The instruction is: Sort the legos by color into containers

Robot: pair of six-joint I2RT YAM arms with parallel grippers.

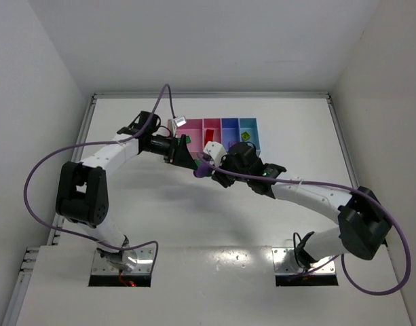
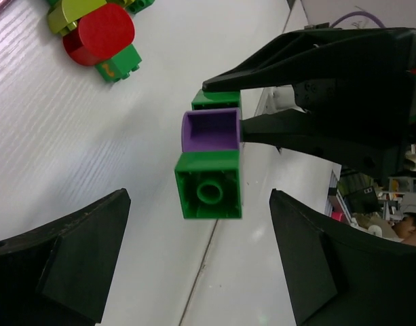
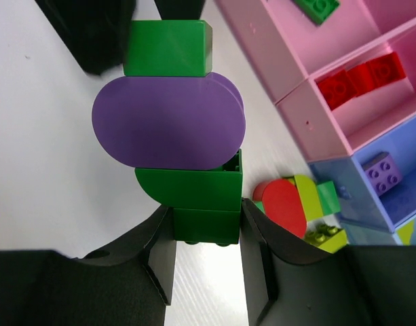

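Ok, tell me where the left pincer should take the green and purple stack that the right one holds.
Take the free green end block, coming head-on from the end opposite the right pincer, which clamps the far end of the stack. Its flat square sides face the open left pincer, while the purple block behind is rounded and may slip.

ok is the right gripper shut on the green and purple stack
Shut: the right gripper has its fingers pressed on both sides of the stack.
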